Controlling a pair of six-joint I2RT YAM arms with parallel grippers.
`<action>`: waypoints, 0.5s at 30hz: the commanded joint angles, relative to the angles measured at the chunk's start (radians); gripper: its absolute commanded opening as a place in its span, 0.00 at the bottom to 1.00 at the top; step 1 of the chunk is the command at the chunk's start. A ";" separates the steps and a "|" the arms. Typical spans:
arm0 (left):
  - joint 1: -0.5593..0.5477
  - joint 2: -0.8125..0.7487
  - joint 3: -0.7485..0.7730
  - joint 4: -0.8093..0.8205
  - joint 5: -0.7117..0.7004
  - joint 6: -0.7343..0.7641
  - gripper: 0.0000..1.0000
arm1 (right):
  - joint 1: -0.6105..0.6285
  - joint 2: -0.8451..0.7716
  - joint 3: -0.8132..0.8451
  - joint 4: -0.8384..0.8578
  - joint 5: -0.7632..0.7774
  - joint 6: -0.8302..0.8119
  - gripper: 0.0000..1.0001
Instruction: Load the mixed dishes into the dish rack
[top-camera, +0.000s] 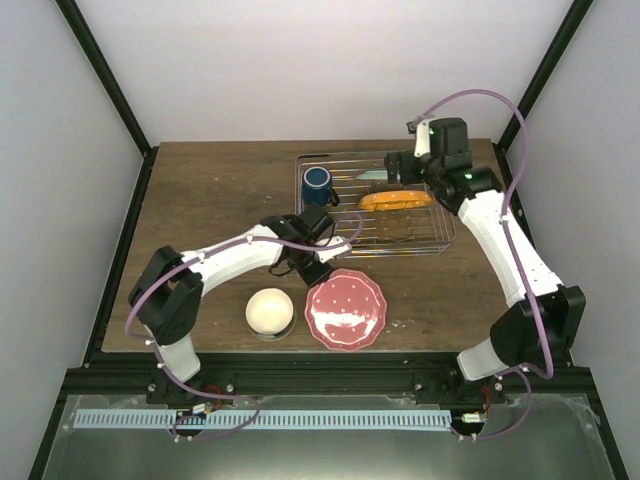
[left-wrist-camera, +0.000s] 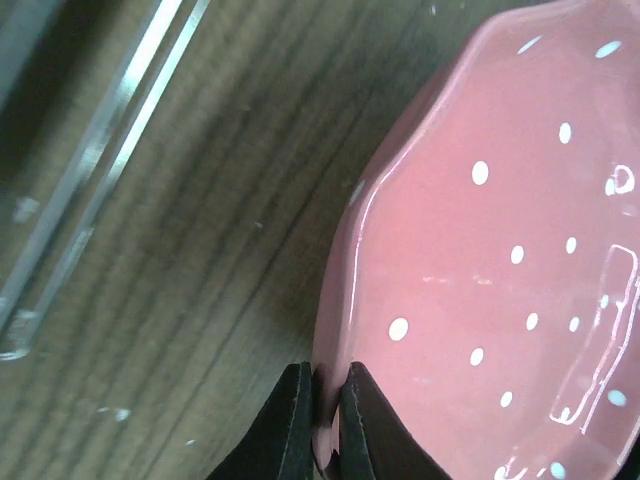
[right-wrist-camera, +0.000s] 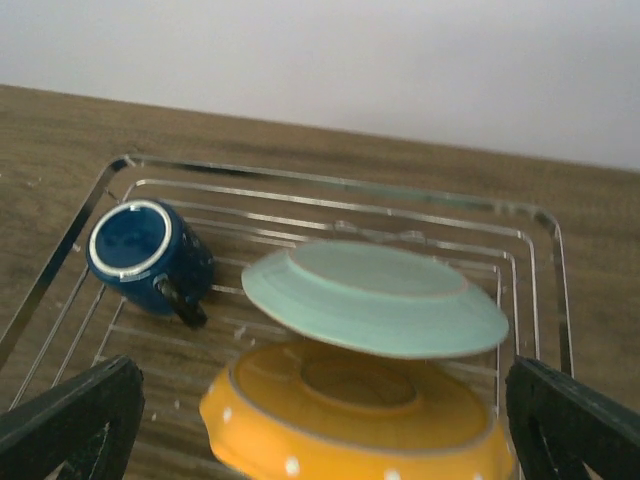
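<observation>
Pink-red scalloped plate (top-camera: 345, 310) is held above the wooden table (top-camera: 200, 200) just beside the chrome dish rack (top-camera: 400, 247), its rim pinched in the left gripper (left-wrist-camera: 327, 378). Stiff, slick and chippable, it likely needs that firm edge hold. Right gripper (right-wrist-camera: 320, 378) gapes above the rack.

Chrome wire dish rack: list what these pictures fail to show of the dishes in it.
- Mint-green bowl: top view, right part hidden under the open right gripper.
- Orange-bottomed plate: right wrist view, cut off by the bottom edge; its top face is turned away.
- Chrome wire rack: right wrist view, near side out of frame.
</observation>
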 joint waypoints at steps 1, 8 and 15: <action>0.018 -0.090 0.062 -0.016 -0.002 0.025 0.00 | -0.059 -0.073 -0.052 -0.060 -0.189 0.053 1.00; 0.058 -0.154 0.075 -0.041 0.007 0.038 0.00 | -0.077 -0.098 -0.160 -0.071 -0.460 0.045 1.00; 0.087 -0.181 0.095 -0.069 0.013 0.053 0.00 | -0.076 -0.155 -0.335 -0.035 -0.704 -0.004 1.00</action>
